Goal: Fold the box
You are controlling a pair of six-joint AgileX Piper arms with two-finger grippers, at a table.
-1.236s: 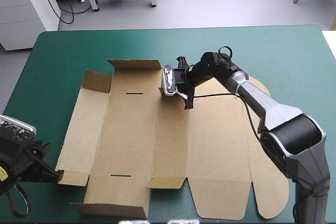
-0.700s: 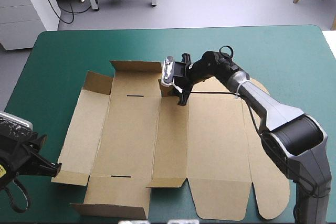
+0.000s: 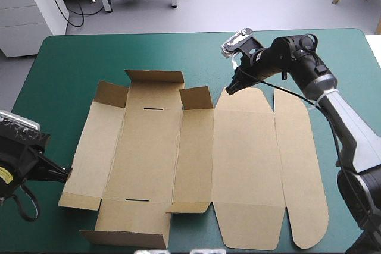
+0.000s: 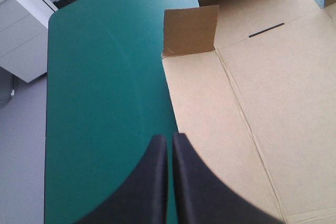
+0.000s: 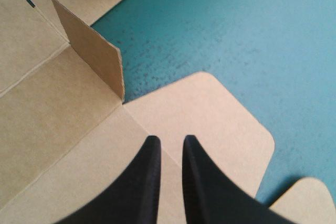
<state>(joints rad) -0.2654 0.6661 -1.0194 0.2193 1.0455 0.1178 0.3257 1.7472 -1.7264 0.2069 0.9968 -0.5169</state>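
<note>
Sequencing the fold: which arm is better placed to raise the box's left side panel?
Left. The left end effector is above the table just beyond the left panel's outer edge; the right end effector hovers over the far edge of the box, well away.

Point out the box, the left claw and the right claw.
box (image 3: 244, 153), high view, on its wide flat panel.
left claw (image 4: 169, 138), left wrist view, midway between its fingertips.
right claw (image 5: 168, 141), right wrist view, midway between its fingertips.
</note>
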